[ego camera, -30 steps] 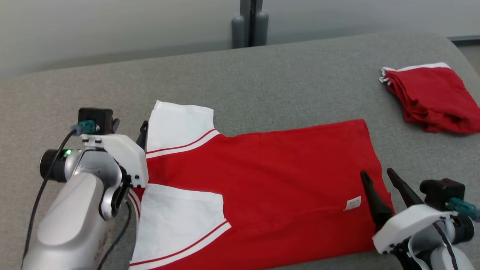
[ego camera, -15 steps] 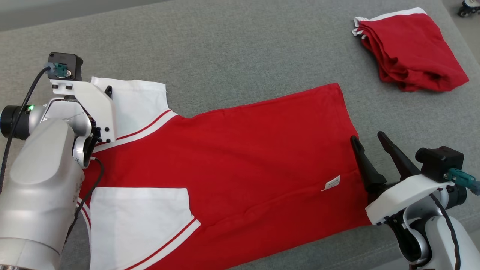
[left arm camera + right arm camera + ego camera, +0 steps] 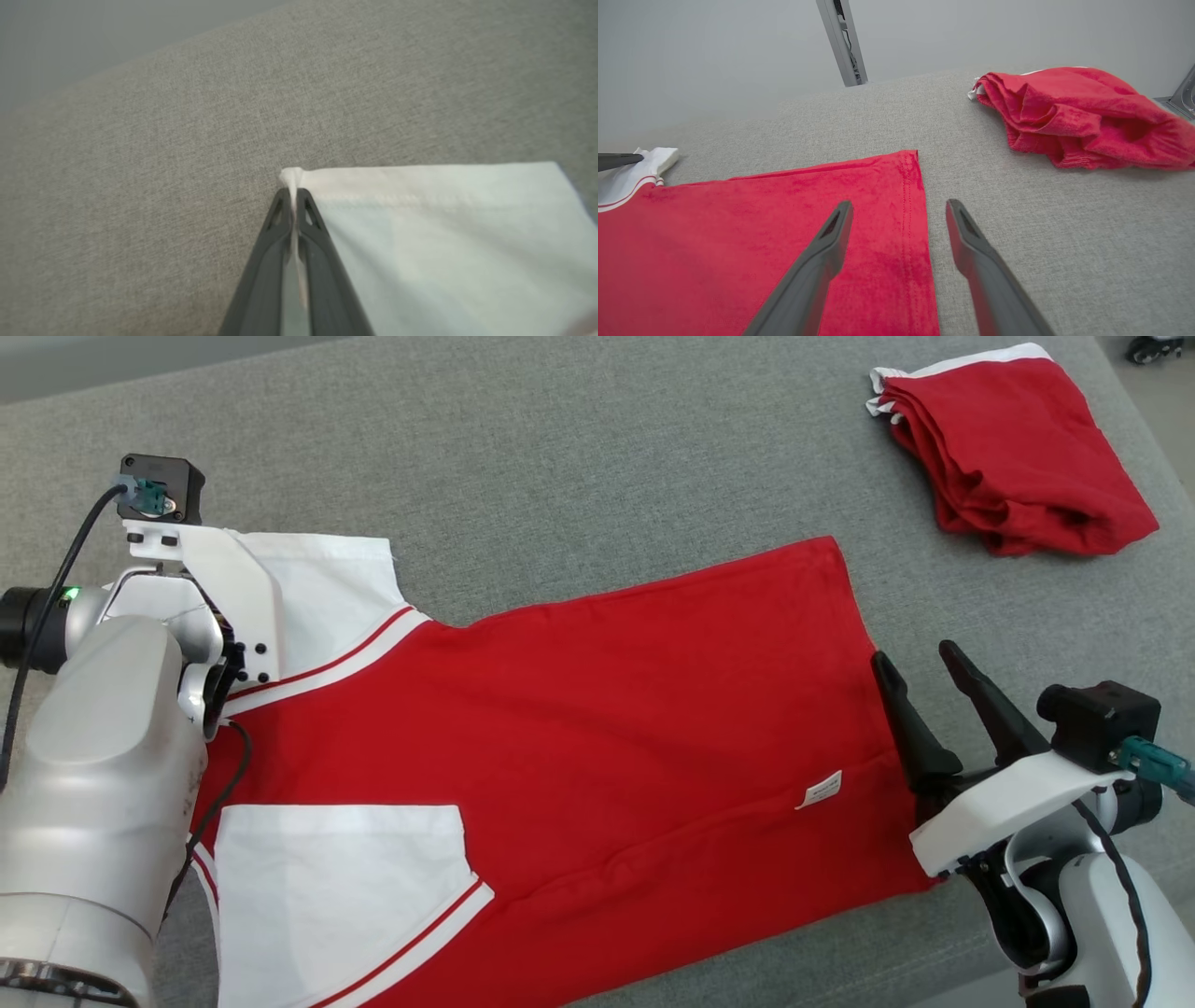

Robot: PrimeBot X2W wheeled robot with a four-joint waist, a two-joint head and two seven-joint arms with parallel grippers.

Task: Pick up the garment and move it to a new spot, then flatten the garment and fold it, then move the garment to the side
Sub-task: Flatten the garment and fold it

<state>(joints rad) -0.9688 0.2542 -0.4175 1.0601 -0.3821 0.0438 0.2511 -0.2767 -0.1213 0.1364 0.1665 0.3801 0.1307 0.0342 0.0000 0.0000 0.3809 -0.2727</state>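
Red garment (image 3: 597, 709) with white sleeves, spread flat across the grey tabletop (image 3: 597, 457). Sleeves toward the robot's left, bottom hem toward its right. On the red cloth near that hem, a small white label (image 3: 822, 791).

Left jaws: closed, gripping the garment at the outer corner of the far sleeve (image 3: 327, 579). In the left wrist view, pressed together, with a thin fold of white cloth pinched between the two tips and a little tuft standing out just beyond them. Rest of that sleeve lying flat on the tabletop, to the right of the jaws in that view. In the head view, covered by the pale left arm (image 3: 103, 756), just beside the sleeve's left edge. At the far left of the right wrist view, dark tips meeting the same white corner.

Right jaws: open wide, placed astride the bottom hem. In the right wrist view, one over the red cloth just inside the stitched hem, the other over bare tabletop just outside it, hem edge running up between the two. Not touching the cloth, only above it.

At the far right corner of the tabletop, a second red garment (image 3: 1013, 453), folded in a loose pile, well apart from the spread one and from both jaws.
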